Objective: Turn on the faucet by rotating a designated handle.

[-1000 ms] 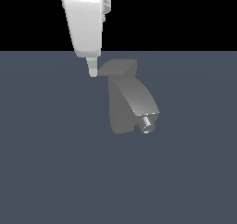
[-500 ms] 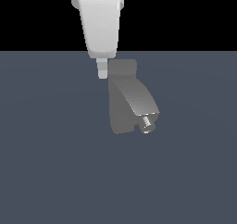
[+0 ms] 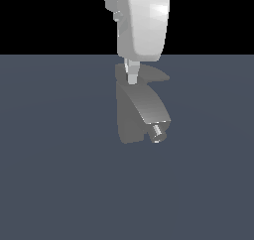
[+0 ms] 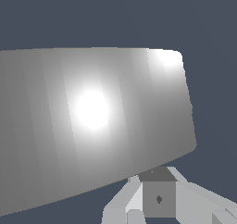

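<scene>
The grey faucet [image 3: 130, 117] stands upright on the floor, its broad curved spout [image 3: 148, 106] ending in a ribbed silver nozzle [image 3: 158, 132] toward the exterior view's right. The thin flat handle [image 3: 155, 76] sticks out from the top cap toward the exterior view's right. My white gripper [image 3: 132, 79] hangs straight down over the faucet's top, fingers together, the tip at the top cap beside the handle's root. In the wrist view a broad shiny grey faucet surface [image 4: 92, 121] fills most of the picture just beyond my shut gripper [image 4: 157, 190]; I cannot tell which part it is.
A flat dark blue-grey floor [image 3: 59, 184] surrounds the faucet, with black background above it. No other objects show.
My gripper has moved toward the exterior view's right, from beside the faucet's top to over it. The handle blade now reaches farther to the exterior view's right.
</scene>
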Controlling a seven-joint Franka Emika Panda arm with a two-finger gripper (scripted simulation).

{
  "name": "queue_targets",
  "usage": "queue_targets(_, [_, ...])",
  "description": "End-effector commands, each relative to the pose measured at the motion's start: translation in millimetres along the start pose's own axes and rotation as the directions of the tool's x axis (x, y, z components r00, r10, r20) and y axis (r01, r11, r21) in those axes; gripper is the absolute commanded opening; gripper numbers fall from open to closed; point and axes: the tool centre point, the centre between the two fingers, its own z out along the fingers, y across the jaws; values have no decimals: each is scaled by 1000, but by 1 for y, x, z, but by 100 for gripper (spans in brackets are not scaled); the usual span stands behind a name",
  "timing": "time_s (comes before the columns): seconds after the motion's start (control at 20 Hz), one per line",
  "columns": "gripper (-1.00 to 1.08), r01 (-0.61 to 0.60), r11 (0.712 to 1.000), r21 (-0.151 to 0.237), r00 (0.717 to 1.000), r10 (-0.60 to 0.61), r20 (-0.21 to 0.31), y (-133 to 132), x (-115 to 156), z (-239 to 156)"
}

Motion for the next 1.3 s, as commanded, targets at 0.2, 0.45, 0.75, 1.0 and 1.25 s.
queue_targets(0.2, [-100, -25, 1000, 4, 1000, 25, 1, 4, 48, 0])
queue_targets(0.45, [-100, -27, 1000, 3, 1000, 27, 1, 6, 70, 0])
queue_targets(0.75, [-100, -7, 1000, 3, 1000, 7, 0, -10, 71, 0])
queue_targets(1.0, [-100, -11, 1000, 3, 1000, 11, 1, -21, 87, 0])
queue_targets(1.25, [-100, -15, 1000, 3, 1000, 15, 1, -32, 103, 0])
